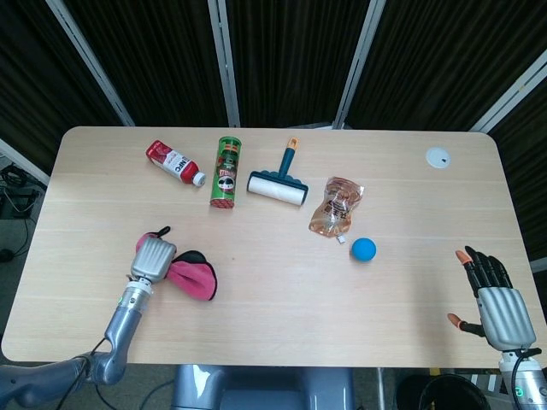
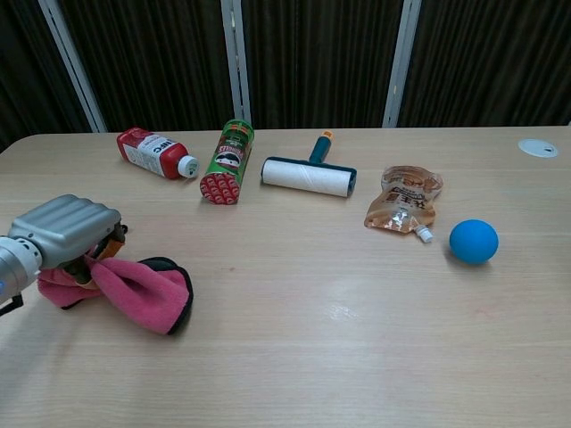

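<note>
Wooden table (image 1: 273,282) — bottle (image 1: 174,162), can (image 1: 226,172), roller (image 1: 279,181), pouch (image 1: 337,206), ball (image 1: 364,248), cloth (image 1: 193,274)

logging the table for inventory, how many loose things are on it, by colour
Red: 1, red plastic bottle with white cap
Green: 1, green cylindrical crisp can
Teal and white: 1, lint roller
Brown: 1, clear brown spouted pouch
Blue: 1, small blue ball
Pink: 1, pink cloth held by left hand
Total: 6

A robot test lab, by its looks: a bare wooden table (image 1: 410,290) stands before black curtains (image 1: 291,51) on metal poles, with unrelated household props laid beyond the fingers, among them a lint roller (image 1: 279,184) and a blue ball (image 1: 364,248).
</note>
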`<state>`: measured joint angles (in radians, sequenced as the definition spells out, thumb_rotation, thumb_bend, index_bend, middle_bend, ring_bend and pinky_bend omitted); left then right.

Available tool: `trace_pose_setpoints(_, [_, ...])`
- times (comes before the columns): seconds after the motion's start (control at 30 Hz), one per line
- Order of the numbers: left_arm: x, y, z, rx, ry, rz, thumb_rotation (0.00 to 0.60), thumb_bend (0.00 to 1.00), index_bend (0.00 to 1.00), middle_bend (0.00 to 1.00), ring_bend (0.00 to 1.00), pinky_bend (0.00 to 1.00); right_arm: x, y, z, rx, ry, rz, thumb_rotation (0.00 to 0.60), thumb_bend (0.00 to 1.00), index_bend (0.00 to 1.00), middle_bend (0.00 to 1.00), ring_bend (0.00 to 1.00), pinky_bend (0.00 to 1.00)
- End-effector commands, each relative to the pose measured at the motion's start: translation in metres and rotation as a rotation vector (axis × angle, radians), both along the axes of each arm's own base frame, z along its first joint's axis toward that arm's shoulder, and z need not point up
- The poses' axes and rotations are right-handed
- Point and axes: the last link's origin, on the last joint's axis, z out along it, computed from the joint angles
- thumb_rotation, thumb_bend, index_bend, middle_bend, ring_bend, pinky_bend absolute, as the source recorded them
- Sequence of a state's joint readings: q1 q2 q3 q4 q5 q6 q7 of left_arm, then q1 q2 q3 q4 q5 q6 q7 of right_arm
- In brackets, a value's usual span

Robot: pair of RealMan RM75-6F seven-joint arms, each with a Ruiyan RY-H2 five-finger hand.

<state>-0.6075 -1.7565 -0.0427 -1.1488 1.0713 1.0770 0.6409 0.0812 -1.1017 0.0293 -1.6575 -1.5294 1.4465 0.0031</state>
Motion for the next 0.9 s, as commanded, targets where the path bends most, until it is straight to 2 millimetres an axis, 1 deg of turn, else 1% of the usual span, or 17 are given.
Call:
trace_pose_setpoints(0.03, [-0.017,0.003,0.015,0.031,0.026,0.020,0.600,0.38,0.76,0.64,0.53,0.50,0.000,0.000,0.000,0.000,0.003,0.002,0.600,0.01,0.00,0.00,0.00,0.06])
trace_pose_setpoints(0.17, [-0.035,0.008,0.033,0.063,0.045,0.057,0.600,0.38,0.76,0.64,0.53,0.50,0.001,0.000,0.000,-0.003,0.004,0.005,0.600,0.01,0.00,0.00,0.00,0.06])
trace_pose_setpoints(0.23, [-0.039,0.009,0.038,0.069,0.050,0.063,0.600,0.38,0.76,0.64,0.53,0.50,0.001,0.000,0.000,-0.004,0.004,0.005,0.600,0.01,0.00,0.00,0.00,0.06])
trace_pose_setpoints(0.3, [-0.042,0.009,0.040,0.068,0.056,0.064,0.600,0.38,0.76,0.64,0.53,0.50,0.001,0.000,0.000,-0.004,0.006,0.007,0.600,0.01,0.00,0.00,0.00,0.06])
trace_pose_setpoints(0.4, [-0.040,0.008,0.038,0.059,0.052,0.062,0.600,0.38,0.76,0.64,0.53,0.50,0.002,0.000,0.000,-0.004,0.007,0.010,0.600,0.01,0.00,0.00,0.00,0.06])
trace_pose_setpoints(0.5, [-0.031,0.007,0.030,0.044,0.030,0.053,0.600,0.38,0.76,0.64,0.53,0.50,0.002,-0.001,-0.001,-0.004,0.007,0.010,0.600,0.01,0.00,0.00,0.00,0.06])
trace_pose_setpoints(0.57, [-0.022,0.006,0.023,0.029,0.016,0.040,0.600,0.38,0.76,0.64,0.53,0.50,0.002,-0.001,-0.001,-0.005,0.006,0.011,0.600,0.01,0.00,0.00,0.00,0.06])
trace_pose_setpoints(0.77, [0.015,-0.001,-0.004,-0.022,-0.022,-0.025,0.600,0.38,0.76,0.64,0.53,0.50,0.001,-0.002,0.001,-0.007,0.002,0.010,0.600,0.01,0.00,0.00,0.00,0.06])
trace_pose_setpoints(0.9, [0.048,-0.008,-0.025,-0.060,-0.077,-0.056,0.600,0.38,0.76,0.64,0.53,0.50,0.000,-0.002,0.002,-0.008,-0.004,0.010,0.600,0.01,0.00,0.00,0.00,0.06])
